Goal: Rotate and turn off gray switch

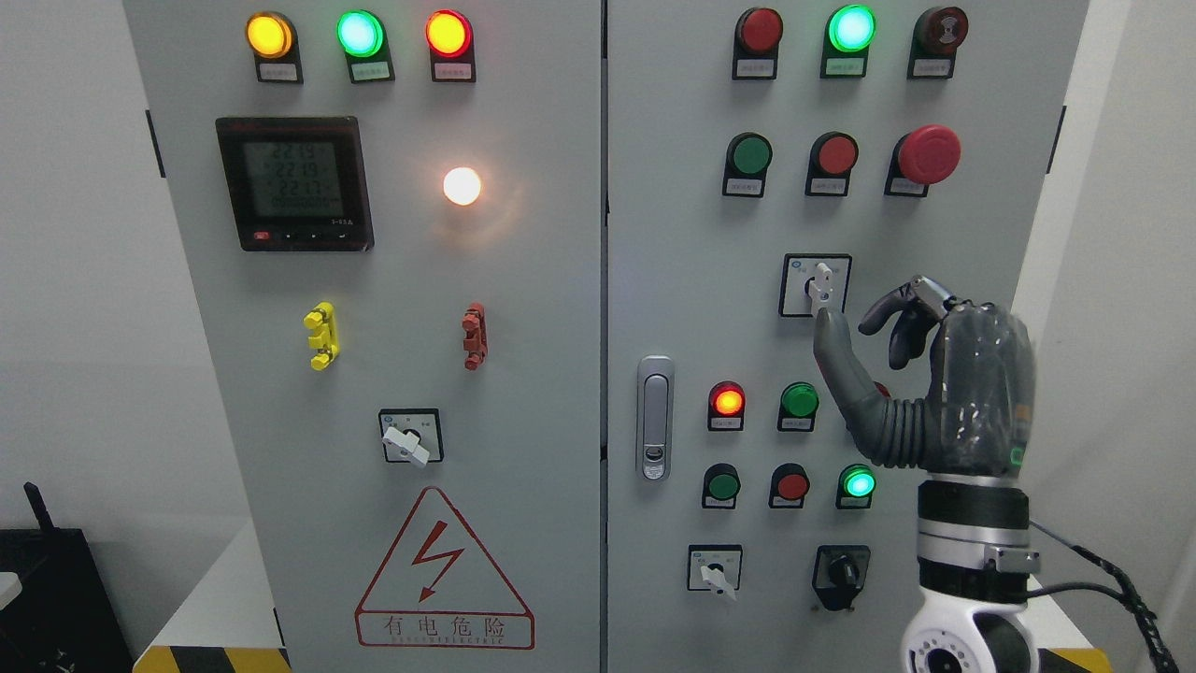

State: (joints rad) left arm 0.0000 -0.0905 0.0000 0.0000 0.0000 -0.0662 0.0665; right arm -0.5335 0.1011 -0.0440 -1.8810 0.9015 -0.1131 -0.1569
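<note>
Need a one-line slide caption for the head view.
Right hand raised at the control panel, thumb tip at the upright gray rotary switch, other fingers curled clear of it.

Right hand [920, 374]: dark grey fingers, ribbed thumb base, silver-black wrist ring, white forearm, black braided cable.

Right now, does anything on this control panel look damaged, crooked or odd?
Nothing looks damaged. The right hand has its thumb at the gray switch, whose handle stands upright; the lower switch handles sit tilted.
</note>
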